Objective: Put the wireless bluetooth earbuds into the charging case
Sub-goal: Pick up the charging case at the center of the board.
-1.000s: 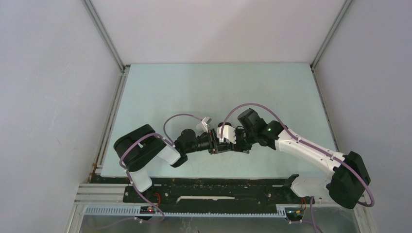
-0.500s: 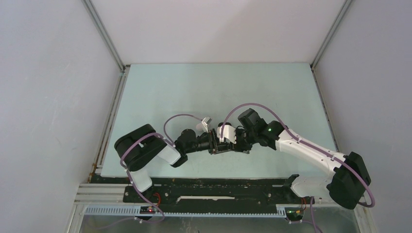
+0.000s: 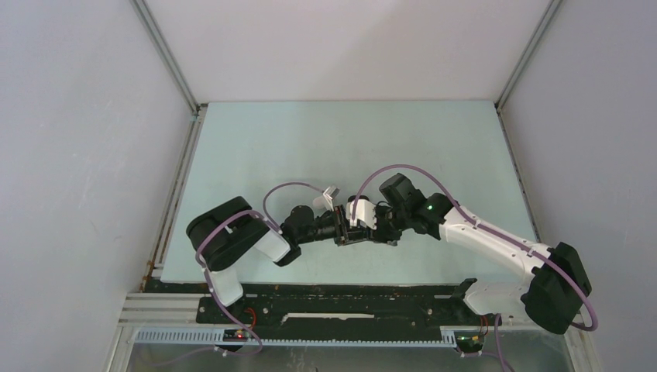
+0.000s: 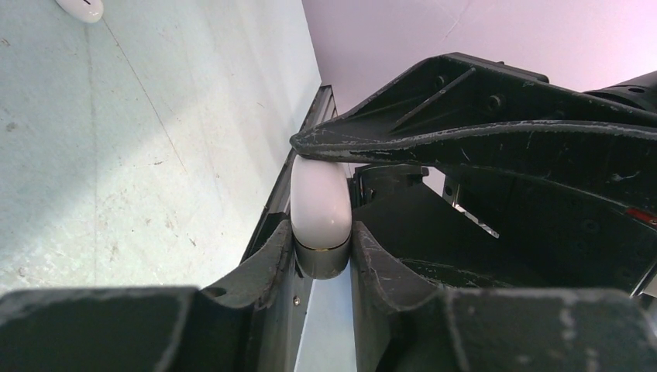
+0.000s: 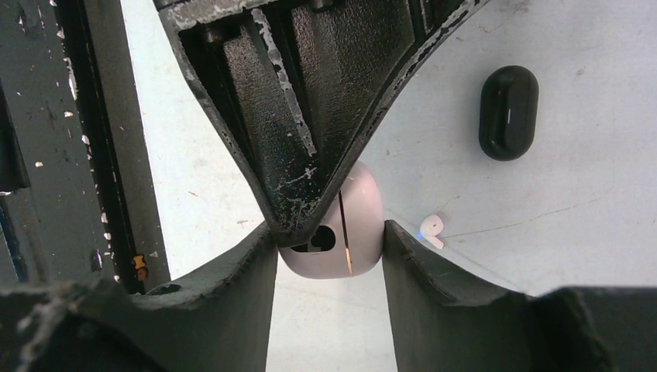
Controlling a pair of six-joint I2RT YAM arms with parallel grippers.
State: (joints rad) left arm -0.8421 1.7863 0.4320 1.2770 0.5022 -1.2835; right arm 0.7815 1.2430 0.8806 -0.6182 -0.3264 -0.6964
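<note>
A white pill-shaped charging case (image 5: 364,217) hangs above the table, with both grippers on it. My right gripper (image 5: 328,232) is shut on its sides. A black finger of my left gripper (image 5: 298,116) comes down over the case's left half. In the left wrist view the same case (image 4: 319,198) stands pinched between the left gripper (image 4: 323,236) fingers, a thin gold seam showing low on it. One white earbud (image 5: 431,229) lies on the table just right of the held case. From above, the two grippers meet near the table's middle front (image 3: 350,225), hiding the case.
A black charging case (image 5: 507,112) lies shut on the table beyond the earbud. Another white rounded piece (image 4: 81,8) lies farther off on the table. A black rail (image 5: 93,139) borders the table's near edge close to the grippers.
The left arm's elbow has shifted slightly right and its jaws have drawn in on the case. The right arm has held still.
</note>
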